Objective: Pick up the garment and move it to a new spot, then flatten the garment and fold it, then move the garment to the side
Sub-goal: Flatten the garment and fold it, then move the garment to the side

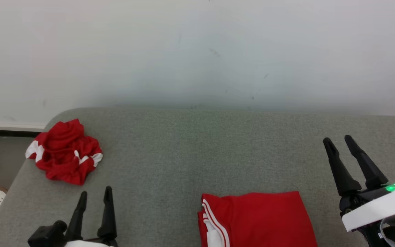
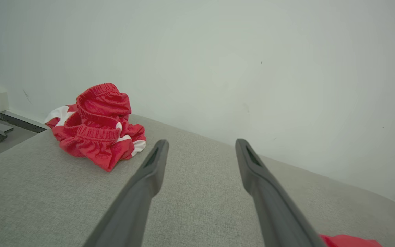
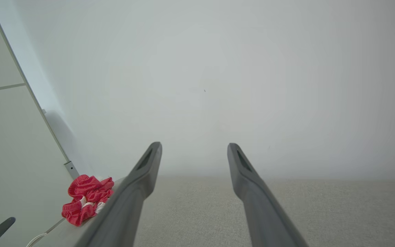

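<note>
Two garments lie on the bench (image 1: 190,154): folded shorts (image 1: 259,219) near centre, crumpled shorts (image 1: 65,151) far left. The left pincer (image 1: 96,191) and right pincer (image 1: 337,139) hover released, empty; picking up the crumpled pair seems next.

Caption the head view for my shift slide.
Folded red garment at near edge of grey surface, crumpled red garment at its left, both sets of jaws open and empty.

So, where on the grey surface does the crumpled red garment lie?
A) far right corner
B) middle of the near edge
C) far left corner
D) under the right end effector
C: the crumpled red garment sits at the far left corner of the grey surface; the folded one lies at the near edge.
</note>
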{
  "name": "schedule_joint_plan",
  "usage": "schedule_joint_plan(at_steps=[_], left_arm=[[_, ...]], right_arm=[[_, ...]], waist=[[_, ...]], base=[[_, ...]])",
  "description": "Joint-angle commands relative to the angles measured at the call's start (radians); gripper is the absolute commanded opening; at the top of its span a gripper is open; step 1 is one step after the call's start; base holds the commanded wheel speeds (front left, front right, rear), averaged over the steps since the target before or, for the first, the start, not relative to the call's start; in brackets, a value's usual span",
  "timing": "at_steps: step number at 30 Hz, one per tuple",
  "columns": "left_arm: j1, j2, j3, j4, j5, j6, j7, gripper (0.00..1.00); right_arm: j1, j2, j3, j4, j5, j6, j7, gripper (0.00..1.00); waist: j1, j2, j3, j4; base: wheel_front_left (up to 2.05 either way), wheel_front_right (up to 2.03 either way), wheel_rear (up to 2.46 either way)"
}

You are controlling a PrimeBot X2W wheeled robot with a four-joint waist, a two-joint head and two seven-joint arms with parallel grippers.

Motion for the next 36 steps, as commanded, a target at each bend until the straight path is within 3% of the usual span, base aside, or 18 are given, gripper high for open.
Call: schedule_joint_plan(at_steps=[1, 8, 15, 25, 36], left_arm=[[0.010, 0.004, 0.004, -0.008, -0.001, -0.004, 0.000, 1.00], [0.018, 0.004, 0.012, -0.060, 0.018, -0.002, 0.000, 1.00], [0.021, 0.004, 0.035, -0.098, 0.056, 0.000, 0.000, 1.00], [0.032, 0.004, 0.033, -0.116, 0.094, -0.008, 0.000, 1.00], [0.031, 0.004, 0.027, -0.095, 0.102, -0.017, 0.000, 1.00]], right_arm=[[0.019, 0.000, -0.013, -0.009, -0.020, -0.002, -0.027, 1.00], [0.110, 0.017, -0.108, -0.038, -0.173, -0.002, -0.188, 1.00], [0.185, 0.049, -0.144, -0.009, -0.283, -0.002, -0.251, 1.00], [0.231, 0.113, -0.149, 0.031, -0.431, -0.002, -0.276, 1.00], [0.205, 0.133, -0.151, 0.054, -0.453, -0.002, -0.276, 1.00]], waist=[[0.0000, 0.0000, 0.001, -0.009], [0.0000, 0.0000, 0.006, -0.059], [0.0000, 0.0000, 0.003, -0.111], [0.0000, 0.0000, 0.011, -0.144], [0.0000, 0.0000, 0.011, -0.142]], base=[[0.00, 0.00, 0.00], [0.00, 0.00, 0.00], [0.00, 0.00, 0.00], [0.00, 0.00, 0.00], [0.00, 0.00, 0.00]])
